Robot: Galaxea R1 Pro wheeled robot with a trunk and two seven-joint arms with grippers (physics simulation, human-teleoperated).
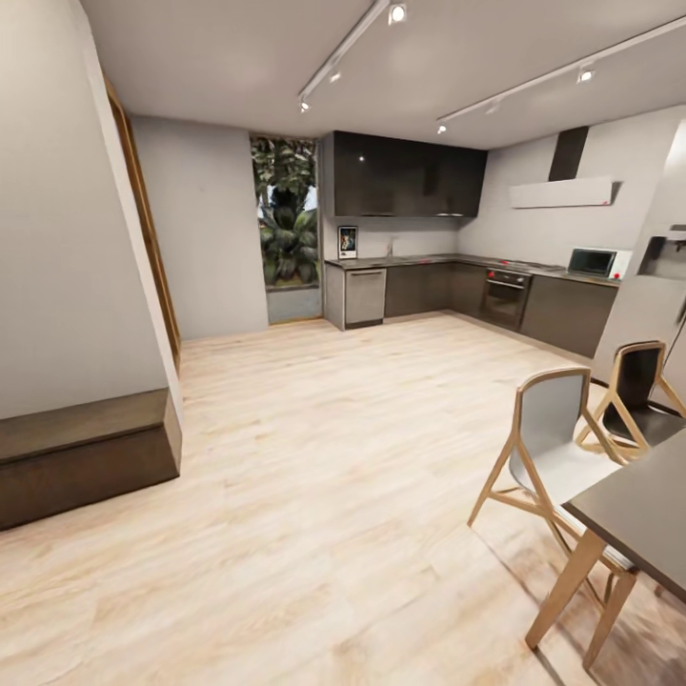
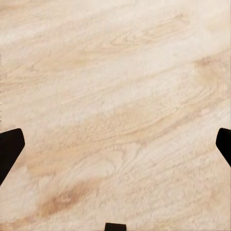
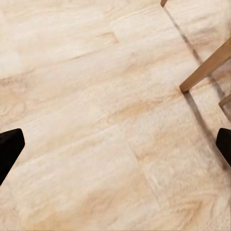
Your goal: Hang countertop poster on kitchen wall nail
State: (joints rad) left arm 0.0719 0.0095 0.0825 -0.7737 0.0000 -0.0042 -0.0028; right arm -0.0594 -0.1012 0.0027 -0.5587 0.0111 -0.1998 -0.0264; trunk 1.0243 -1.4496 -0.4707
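Head view across the room: the poster [image 1: 348,242] stands upright on the far kitchen bench [image 1: 419,259], at its left end beside the window [image 1: 284,211], well apart from the robot. A dining table [image 1: 640,510] and two chairs [image 1: 553,448] occupy the near right. Left wrist view: the left gripper [image 2: 115,144], jaws spread wide and empty, over the wooden floor [image 2: 115,86]. Right wrist view: the right gripper [image 3: 115,144], jaws likewise spread and empty, above floor near a chair leg [image 3: 204,67].
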